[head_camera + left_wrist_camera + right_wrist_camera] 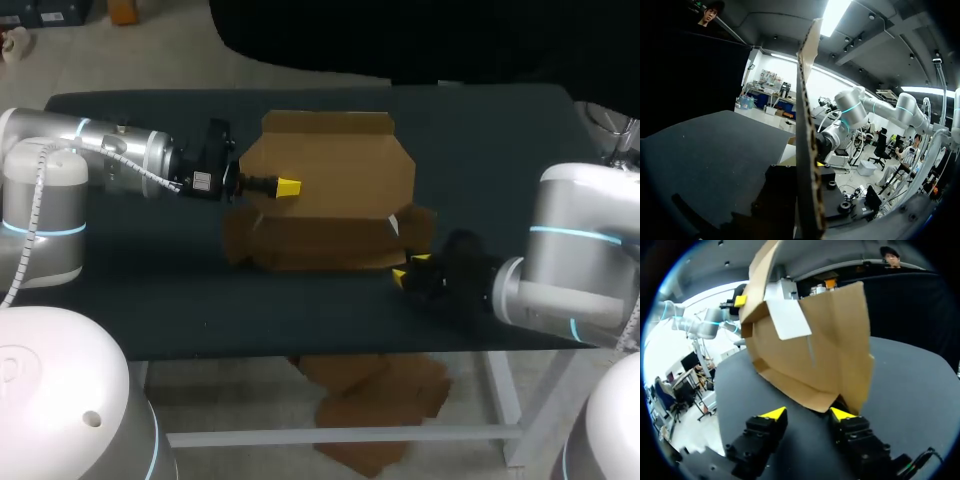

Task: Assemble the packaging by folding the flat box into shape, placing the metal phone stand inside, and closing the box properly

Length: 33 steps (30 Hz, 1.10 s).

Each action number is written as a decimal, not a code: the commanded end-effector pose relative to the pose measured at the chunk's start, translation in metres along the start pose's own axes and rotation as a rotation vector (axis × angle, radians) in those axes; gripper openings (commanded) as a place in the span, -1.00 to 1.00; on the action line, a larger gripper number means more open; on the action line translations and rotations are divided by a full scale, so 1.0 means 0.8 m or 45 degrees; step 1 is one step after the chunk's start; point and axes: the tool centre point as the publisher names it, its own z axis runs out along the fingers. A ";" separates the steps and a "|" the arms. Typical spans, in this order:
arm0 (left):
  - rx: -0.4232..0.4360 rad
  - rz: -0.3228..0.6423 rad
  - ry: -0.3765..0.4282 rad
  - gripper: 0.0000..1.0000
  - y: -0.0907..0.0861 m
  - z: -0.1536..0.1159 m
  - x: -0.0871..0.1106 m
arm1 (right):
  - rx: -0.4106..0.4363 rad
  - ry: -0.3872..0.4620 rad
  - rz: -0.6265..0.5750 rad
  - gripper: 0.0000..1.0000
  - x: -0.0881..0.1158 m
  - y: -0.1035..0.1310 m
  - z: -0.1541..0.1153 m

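Observation:
A brown cardboard box (320, 245) stands half folded in the middle of the table, and its big lid panel (330, 170) is raised behind it. My left gripper (288, 187) is shut on that panel from the left side. In the left wrist view the panel (807, 150) runs edge-on straight out from the fingers. My right gripper (405, 268) sits open at the box's front right corner. In the right wrist view the box (825, 350) rests just ahead of the right gripper (807, 414), with its lower corner between the yellow tips. No phone stand shows in any view.
The dark table top (130, 290) stretches to both sides of the box. A white label (787, 317) is stuck on a side flap. The table's front edge (300, 355) lies close behind my right gripper.

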 end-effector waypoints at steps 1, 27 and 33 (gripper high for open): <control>-0.003 0.000 0.000 -1.00 0.003 -0.001 0.000 | -0.016 -0.023 0.002 0.17 0.001 -0.002 0.011; -0.003 0.000 0.000 -1.00 0.003 -0.001 0.000 | -0.043 0.002 -0.007 0.08 -0.010 0.011 0.042; -0.003 0.000 0.000 -1.00 0.003 -0.001 0.000 | -0.053 0.033 -0.048 0.07 -0.003 0.029 0.054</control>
